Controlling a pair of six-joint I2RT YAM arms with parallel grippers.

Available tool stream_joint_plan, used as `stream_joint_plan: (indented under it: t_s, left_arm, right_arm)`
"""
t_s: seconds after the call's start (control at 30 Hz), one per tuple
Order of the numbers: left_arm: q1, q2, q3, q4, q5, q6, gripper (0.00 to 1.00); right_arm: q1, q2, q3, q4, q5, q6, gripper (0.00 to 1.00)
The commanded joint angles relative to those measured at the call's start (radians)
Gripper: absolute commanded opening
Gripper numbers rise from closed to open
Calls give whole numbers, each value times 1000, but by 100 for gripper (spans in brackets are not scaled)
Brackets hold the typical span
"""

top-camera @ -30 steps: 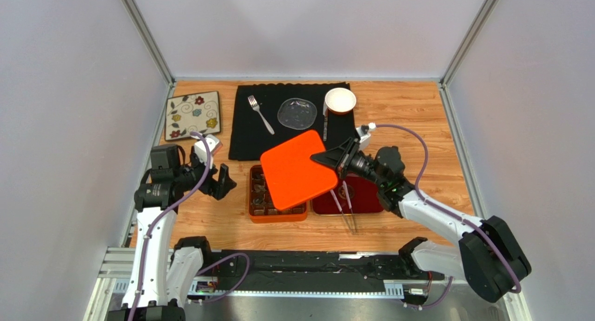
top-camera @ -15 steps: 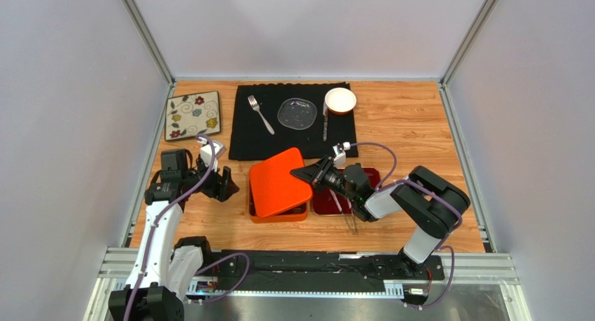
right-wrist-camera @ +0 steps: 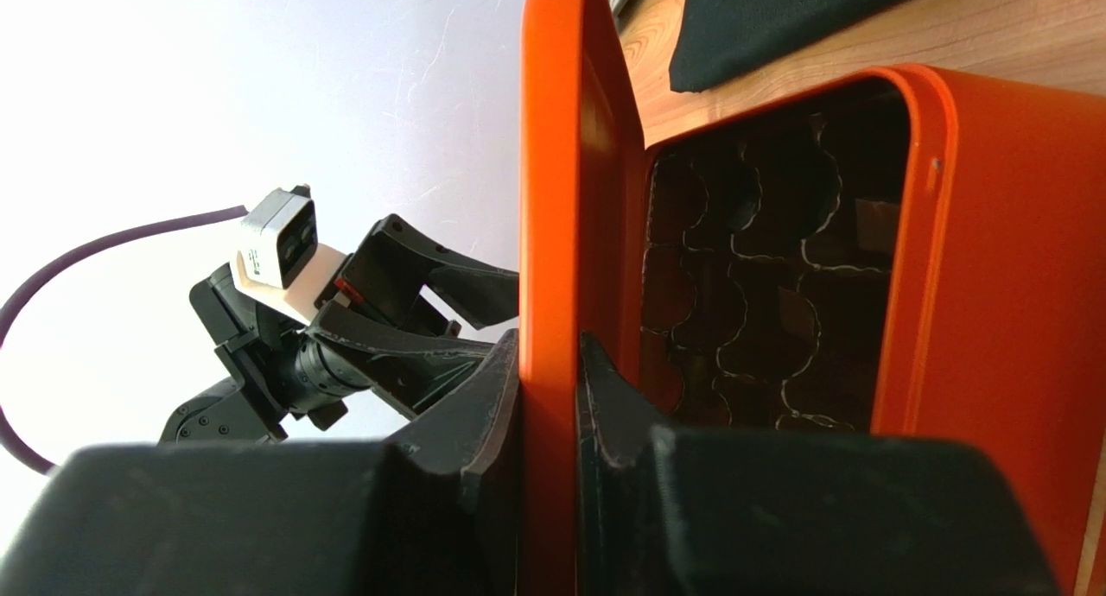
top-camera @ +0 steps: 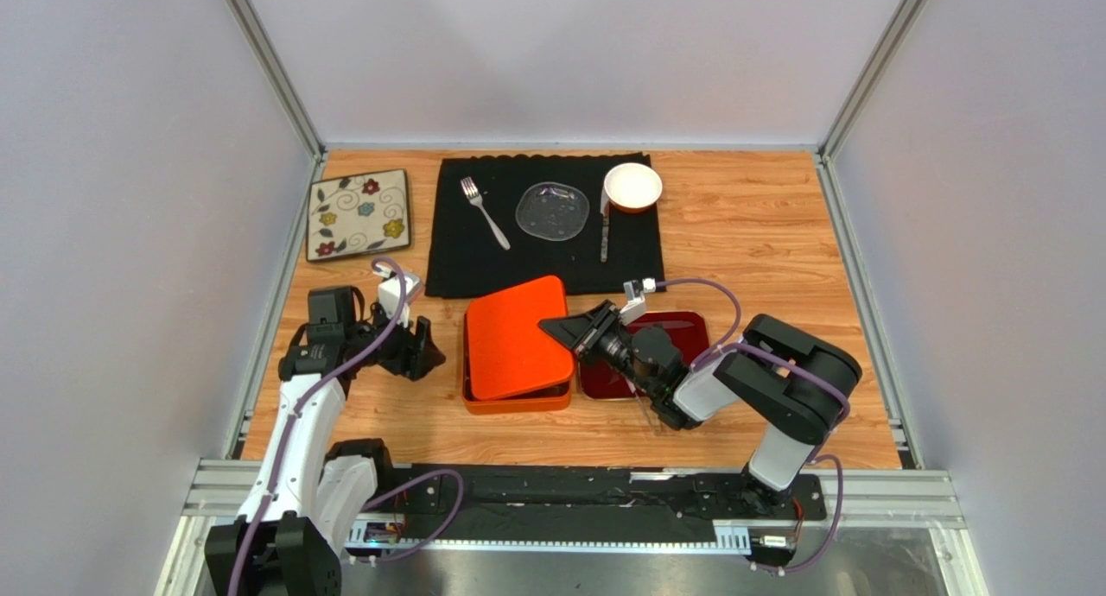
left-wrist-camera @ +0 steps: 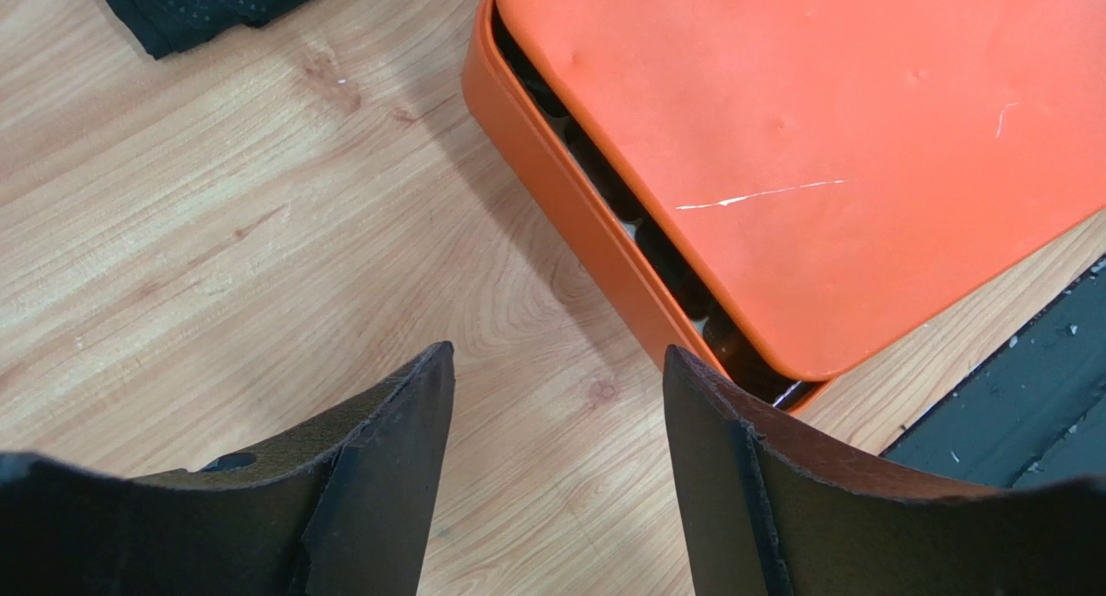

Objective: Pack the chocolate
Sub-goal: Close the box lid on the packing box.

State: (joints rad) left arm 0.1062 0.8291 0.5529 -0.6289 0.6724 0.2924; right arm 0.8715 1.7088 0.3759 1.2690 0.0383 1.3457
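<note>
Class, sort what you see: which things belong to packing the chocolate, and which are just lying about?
For the job: orange box, orange lid, chocolate under the lid.

Lying about: flowered plate, fork, glass dish, white bowl, black cloth.

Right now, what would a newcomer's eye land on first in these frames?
The bright orange lid at table centre, pinched at its right edge by the right gripper and lying tilted over the orange box, with a gap showing along the box's rim. The left gripper hangs open over bare wood just left of the box. Behind them, a black mat carries a fork, a clear plate and a white bowl.
</note>
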Motion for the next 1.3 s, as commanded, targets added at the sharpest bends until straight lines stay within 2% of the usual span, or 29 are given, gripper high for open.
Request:
stream_joint_plan:
  t_s: [0.0, 0.03, 0.13, 0.2, 0.23, 0.33, 0.37, 0.43, 0.47, 0.57, 0.7, 0.77, 0.83, 0.97, 1.27]
  left_arm:
    - [4, 4, -10, 44, 19, -9, 68]
    - [4, 4, -10, 43, 19, -6, 67]
    - [4, -5, -8, 37, 16, 5, 66]
    - [4, -10, -10, 37, 15, 10, 66]
    - [4, -12, -11, 37, 15, 10, 66]
    - [4, -8, -16, 47, 16, 5, 65]
    - [4, -4, -18, 51, 16, 2, 65]
    - [4, 2, -21, 60, 18, -7, 65]
    - [4, 5, -21, 64, 22, -15, 65]
    - [4, 13, -16, 70, 30, -32, 64]
    - [4, -2, 5, 54, 33, -29, 63]
    - [4, -11, 8, 44, 30, -15, 63]
    - [4, -24, 13, 37, 27, -6, 64]
    - [4, -27, -1, 40, 27, 4, 64]
    - [6, -18, -8, 47, 19, 8, 63]
  right_arm:
    - [24, 17, -20, 199, 83, -23, 27]
    - [26, 8, -28, 188, 84, -23, 98]
    - [27, -67, -58, 101, 77, -36, 99]
    - [29, -124, -69, -29, 61, -49, 99]
    - [29, -203, -68, -86, 52, -69, 99]
    - [32, -335, -45, -357, 28, -121, 99]
    - [35, -430, -31, -542, 26, -175, 99]
    - [40, -495, 93, -844, 41, -221, 100]
    - [40, -494, 142, -1041, 46, -274, 100]
    - [34, -437, 273, -1244, 34, -325, 100]
    - [37, -278, 415, -1416, 14, -387, 100]
    - [43, -226, 521, -1549, 41, -434, 100]
    - [50, -201, 563, -1600, 66, -474, 100]
    - [53, -225, 595, -1706, 144, -513, 100]
    - [66, -197, 702, -1876, 169, -597, 100]
